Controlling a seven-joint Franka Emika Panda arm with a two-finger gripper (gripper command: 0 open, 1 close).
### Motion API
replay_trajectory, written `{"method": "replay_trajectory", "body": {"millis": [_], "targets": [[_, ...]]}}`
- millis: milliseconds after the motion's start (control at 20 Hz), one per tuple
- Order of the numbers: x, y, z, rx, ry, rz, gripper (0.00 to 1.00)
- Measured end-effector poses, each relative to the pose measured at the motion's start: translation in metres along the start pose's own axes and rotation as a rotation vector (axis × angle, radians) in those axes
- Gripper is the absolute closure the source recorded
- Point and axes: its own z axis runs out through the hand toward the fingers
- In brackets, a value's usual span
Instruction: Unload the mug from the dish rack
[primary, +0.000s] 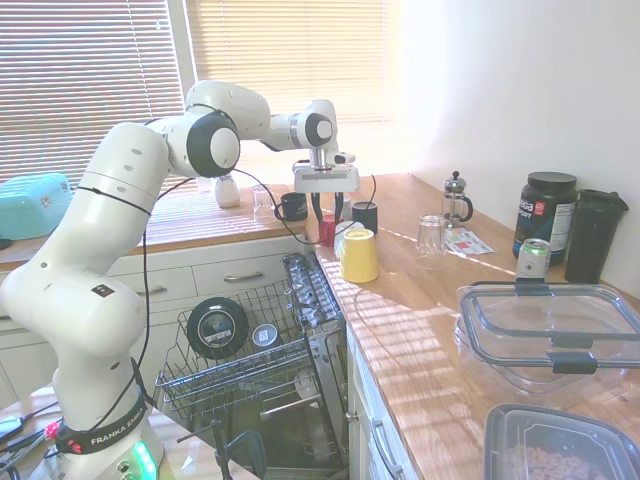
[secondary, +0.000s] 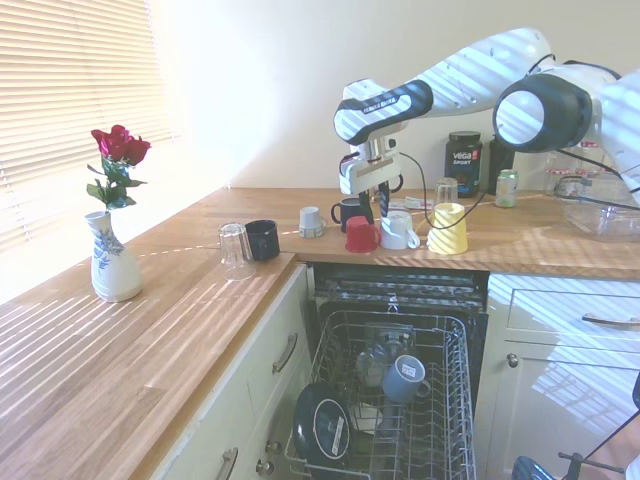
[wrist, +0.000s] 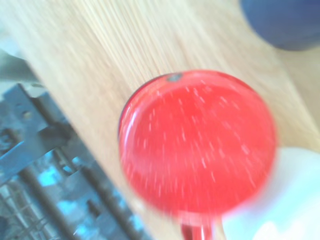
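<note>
The mug (secondary: 360, 235) is sitting upside down on the wooden counter (secondary: 200, 300), mouth down and flat base facing up, so its axis is standing upright; the wrist view is looking straight down onto that round red base (wrist: 197, 142), with a red part, apparently the handle, poking out at the picture's lower edge. It is resting close to the counter's edge above the open dishwasher, just beside a white cup (secondary: 398, 231), with a yellow cup (secondary: 447, 229) further along and a dark mug (secondary: 351, 211) behind it. The gripper (secondary: 377, 205) is hanging directly over the mug, its fingers apart and pointing down on either side of it; whether they are touching the mug I cannot tell. The dish rack (secondary: 385, 400) is standing pulled out below, holding a black round lid (secondary: 320, 428) and a grey-blue mug (secondary: 405, 378).
</note>
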Motion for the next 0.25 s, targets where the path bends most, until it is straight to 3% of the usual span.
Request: {"method": "replay_trajectory", "body": {"millis": [100,250], "targets": [[-0.013,0.009,-0.013,0.015,-0.004,0.001,0.00],[-0.035,0.010,0.002,0.018,-0.019,-0.007,0.00]]}}
